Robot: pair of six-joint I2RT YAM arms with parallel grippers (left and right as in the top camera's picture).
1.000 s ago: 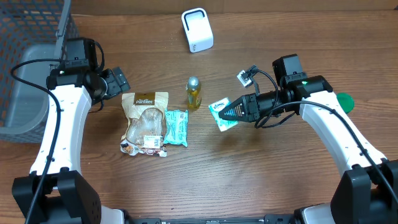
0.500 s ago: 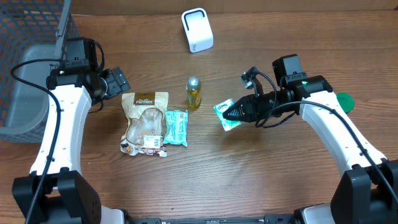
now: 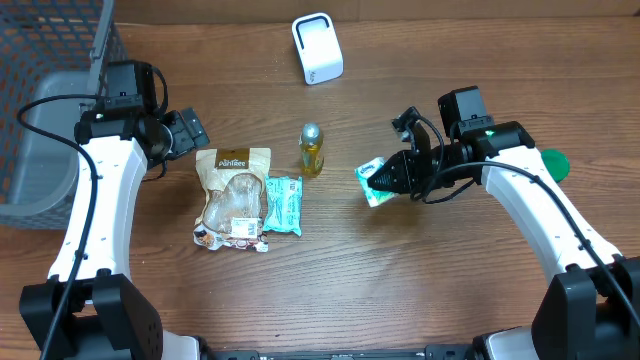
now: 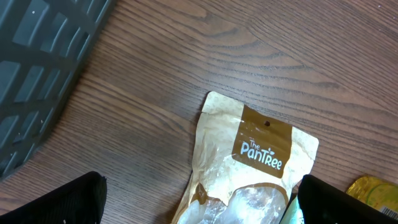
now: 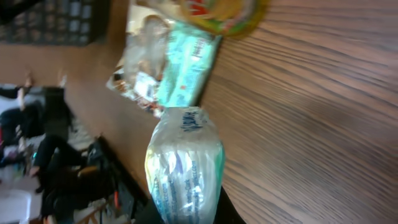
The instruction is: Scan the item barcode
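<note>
**Packet held; barcode face unconfirmed**

I read the right fingers (image 3: 393,178) as clamped on the packet (image 3: 371,181), well apart from the scanner (image 3: 317,48), on the right arm's side. The left fingers (image 4: 65,200) are wide apart and idle.

Risk: an end grip lets the packet swivel, so the barcode could miss the scanner.

The right wrist view shows the packet edge-on and blurred. Only the overhead shows the scanner.

Wooden table (image 3: 400,290): pouch (image 3: 232,195), sachet (image 3: 283,204), bottle (image 3: 312,148), scanner (image 3: 317,48)

Left arm (image 3: 95,205): white curved link shells, black boxy joint housings, thin black cable along outer side. Right arm (image 3: 545,215): same white shells, black joints, green indicator light (image 3: 489,131), looped black cables (image 3: 415,125). Left gripper (image 3: 192,130), right gripper (image 3: 382,181): matte black. Fingers (image 4: 68,202) tapered, black.
</note>
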